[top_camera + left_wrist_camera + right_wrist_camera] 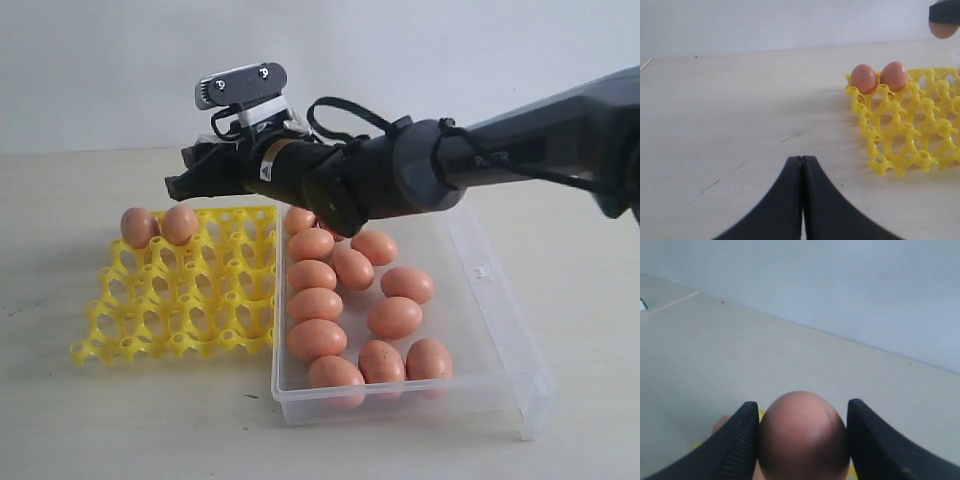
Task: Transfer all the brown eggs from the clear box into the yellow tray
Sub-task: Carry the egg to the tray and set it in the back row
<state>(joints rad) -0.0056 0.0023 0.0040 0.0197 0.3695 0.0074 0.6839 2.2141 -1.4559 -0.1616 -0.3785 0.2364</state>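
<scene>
The right end effector [802,409] grasps one brown egg [802,440] across its smooth sides above the far part of the yellow tray [150,320], a rigid plastic lattice with two eggs [140,226] in its far-left cups; the left end effector [802,162] is clenched and empty. The other brown eggs [395,317] lie loose in the thin-walled clear box [500,370] at right. The shells are probably light, slippery and brittle, so grip gently across the widest girth.

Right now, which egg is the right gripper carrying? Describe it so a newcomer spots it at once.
Find the yellow tray, left of the clear box; the right arm reaches across above its far edge. Pinched in the right gripper is one brown egg. It alone hangs in the air, while two eggs sit in tray cups and the rest lie in the box.
</scene>
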